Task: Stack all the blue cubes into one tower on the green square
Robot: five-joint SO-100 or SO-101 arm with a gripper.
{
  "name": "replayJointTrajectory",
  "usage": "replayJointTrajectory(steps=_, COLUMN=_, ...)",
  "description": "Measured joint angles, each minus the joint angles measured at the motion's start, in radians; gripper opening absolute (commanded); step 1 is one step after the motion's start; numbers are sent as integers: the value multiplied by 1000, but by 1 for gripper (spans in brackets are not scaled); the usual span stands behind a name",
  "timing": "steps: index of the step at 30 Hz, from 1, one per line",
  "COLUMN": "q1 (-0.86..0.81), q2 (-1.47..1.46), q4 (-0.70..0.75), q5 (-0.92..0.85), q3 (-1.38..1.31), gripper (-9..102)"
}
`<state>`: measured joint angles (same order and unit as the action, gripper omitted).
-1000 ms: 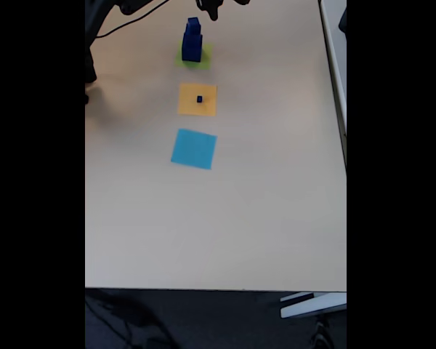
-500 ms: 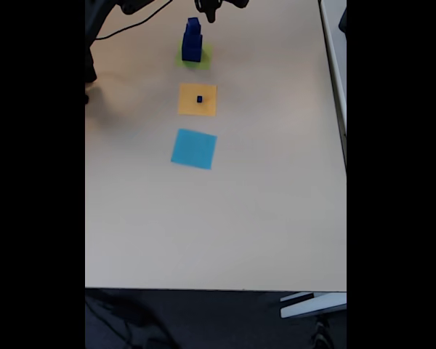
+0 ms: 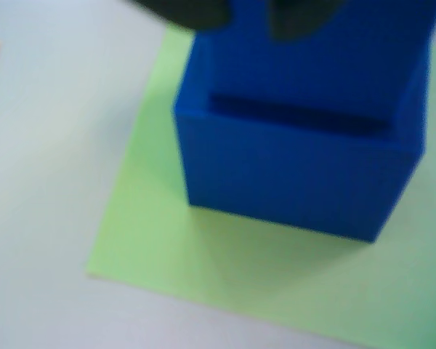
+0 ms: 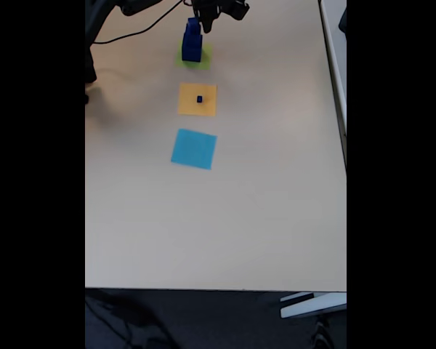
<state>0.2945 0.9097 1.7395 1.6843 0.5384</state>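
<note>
Table (image 4: 261, 218): pale beige top. Orange square (image 4: 198, 99): flat on table, towards its far end. Light-blue square (image 4: 194, 148): flat, just nearer than orange square. Black cable (image 4: 131, 26): at table's far-left corner.

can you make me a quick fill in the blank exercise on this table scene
1. The tower of dark navy-blue cubes stands on the flat lime-green paper square, the square at the ____ of the row in the fixed view.
2. One tiny dark blue cube sits alone on the flat ____ paper square.
3. The flat light-blue paper square has ____ cubes on it.
4. All three squares lie on a beige ____.

Missing words: top; orange; no; table
</note>
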Motion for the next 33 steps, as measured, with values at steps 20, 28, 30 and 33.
replayJointTrajectory(steps=20, q1=-31, q2=55, q4=-12, q5=-44, q3=49, gripper=0)
replayJointTrajectory(steps=28, q1=-29, q2=55, q4=-21, q5=-46, q3=49, gripper=0)
replayJointTrajectory(steps=30, q1=-29, q2=55, q4=-21, q5=-46, q3=49, gripper=0)
replayJointTrajectory(steps=33, q1=-28, q2=55, q4=-21, q5=-46, q3=49, gripper=0)
